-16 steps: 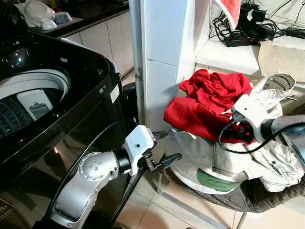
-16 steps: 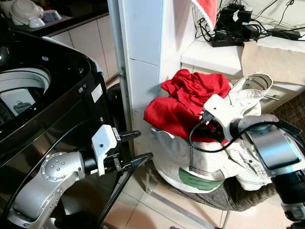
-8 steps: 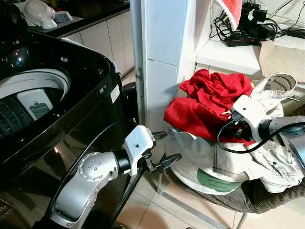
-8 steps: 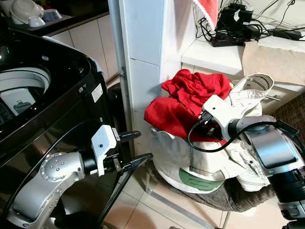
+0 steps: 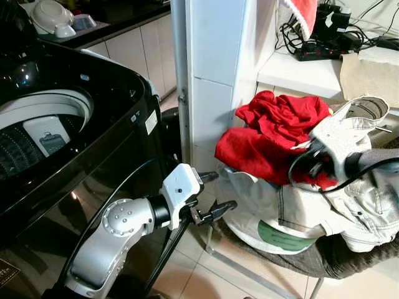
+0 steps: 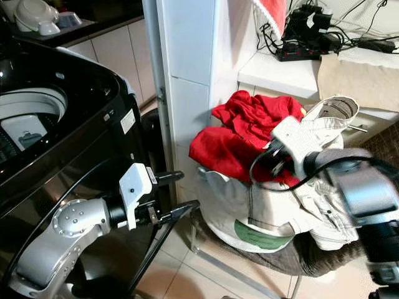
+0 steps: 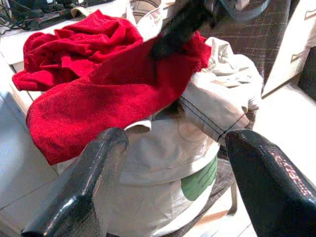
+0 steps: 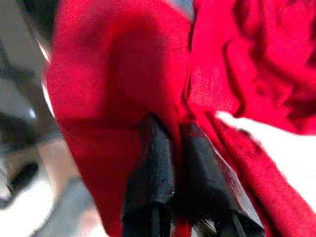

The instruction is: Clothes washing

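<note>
A crumpled red garment (image 5: 268,134) lies on top of a cream garment (image 5: 299,208) piled on a dark-cushioned chair (image 5: 340,258). My right gripper (image 5: 310,167) is at the red garment's right edge, shut on a fold of it; in the right wrist view its black fingers (image 8: 158,173) pinch the red garment (image 8: 113,98). The black top-loading washing machine (image 5: 93,118) stands to my left with its lid up and its drum opening (image 5: 37,124) exposed. My left gripper (image 5: 222,190) hangs open between the machine and the chair, holding nothing, its fingers (image 7: 94,187) pointing at the pile.
A white tiled pillar (image 5: 212,68) stands between the machine and the chair. Behind the pile, a white shelf (image 5: 299,71) carries a power strip with tangled cables (image 5: 318,43). Dishes (image 5: 53,15) sit on a dark counter at the back left. Pale floor tiles (image 5: 206,274) lie below.
My right gripper has shifted slightly up and to the right, now motion-blurred, tugging the red garment's edge with it. The left arm has not moved.
</note>
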Motion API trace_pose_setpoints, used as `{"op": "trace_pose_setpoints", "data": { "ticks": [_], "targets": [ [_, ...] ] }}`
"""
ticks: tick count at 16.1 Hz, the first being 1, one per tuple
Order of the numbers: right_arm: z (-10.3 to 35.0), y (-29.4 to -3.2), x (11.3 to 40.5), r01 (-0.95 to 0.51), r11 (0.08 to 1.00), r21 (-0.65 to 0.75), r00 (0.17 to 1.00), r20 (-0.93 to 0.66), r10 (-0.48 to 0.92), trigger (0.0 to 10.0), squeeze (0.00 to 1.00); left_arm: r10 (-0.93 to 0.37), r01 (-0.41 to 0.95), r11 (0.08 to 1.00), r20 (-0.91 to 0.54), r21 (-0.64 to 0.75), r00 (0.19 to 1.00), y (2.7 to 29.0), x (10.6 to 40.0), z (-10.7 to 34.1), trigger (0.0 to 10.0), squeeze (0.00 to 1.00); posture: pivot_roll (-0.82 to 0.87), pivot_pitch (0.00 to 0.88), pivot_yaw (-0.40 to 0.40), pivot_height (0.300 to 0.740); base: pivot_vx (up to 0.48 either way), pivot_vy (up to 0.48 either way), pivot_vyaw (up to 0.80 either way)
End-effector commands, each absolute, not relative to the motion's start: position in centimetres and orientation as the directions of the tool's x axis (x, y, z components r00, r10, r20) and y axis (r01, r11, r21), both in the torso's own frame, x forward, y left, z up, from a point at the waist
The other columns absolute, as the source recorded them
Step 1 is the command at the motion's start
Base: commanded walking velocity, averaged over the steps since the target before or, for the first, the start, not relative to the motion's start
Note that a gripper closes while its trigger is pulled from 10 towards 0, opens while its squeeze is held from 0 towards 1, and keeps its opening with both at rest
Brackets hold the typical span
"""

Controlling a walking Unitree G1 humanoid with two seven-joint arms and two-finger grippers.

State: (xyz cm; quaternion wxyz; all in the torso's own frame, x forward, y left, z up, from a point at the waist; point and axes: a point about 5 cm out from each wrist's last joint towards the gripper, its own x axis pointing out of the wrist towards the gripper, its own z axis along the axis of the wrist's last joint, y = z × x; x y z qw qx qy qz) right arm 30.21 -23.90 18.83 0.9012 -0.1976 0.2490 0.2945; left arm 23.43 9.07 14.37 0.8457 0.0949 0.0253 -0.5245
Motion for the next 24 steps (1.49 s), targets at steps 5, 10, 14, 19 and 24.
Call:
{"op": "trace_pose_setpoints", "data": {
  "ticks": [5, 10, 14, 19, 24],
  "targets": [
    [24.9, -24.0, 30.2, -0.62, 0.775, -0.126, 0.772, -0.277, 0.572, 0.0, 0.0, -0.875, 0.879, 0.447, -0.125, 0.167, 0.469, 9.2, 23.7, 14.9, 10.0, 0.0, -0.07, 0.0, 0.027, 0.74, 0.0, 0.0, 0.0],
    [30.6, -22.6, 29.4, -0.711, 0.703, 0.016, 0.699, 0.132, 0.703, 0.0, 0.0, -0.758, 0.72, 0.653, 0.188, 0.235, 0.625, 9.5, 26.7, 19.9, 10.0, 0.0, -0.07, 0.0, 0.028, 0.74, 0.0, 0.0, 0.0],
    [33.6, -21.9, 29.0, -0.774, 0.63, 0.066, 0.616, 0.31, 0.724, 0.0, 0.0, -0.765, 0.753, 0.624, 0.362, 0.209, 0.533, 8.0, 26.9, 23.7, 10.0, 1.0, -0.08, 0.0, 0.021, 0.74, 0.0, 0.0, 0.0],
    [25.5, -22.7, 29.9, -0.626, 0.755, -0.194, 0.771, -0.301, 0.562, 10.0, 0.87, -0.828, 0.784, 0.56, 0.145, 0.268, 0.542, 7.8, 26.7, 20.3, 10.0, 0.56, -0.09, 0.0, 0.025, 0.74, 0.0, 0.0, 0.0],
    [24.6, -21.7, 29.8, -0.686, 0.709, -0.161, 0.706, -0.379, 0.598, 10.0, 1.0, -0.849, 0.833, 0.498, -0.06, 0.239, 0.525, 10.1, 25.5, 17.4, 10.0, 0.0, -0.07, 0.0, 0.01, 0.74, 0.0, 0.0, 0.0]
  ]
}}
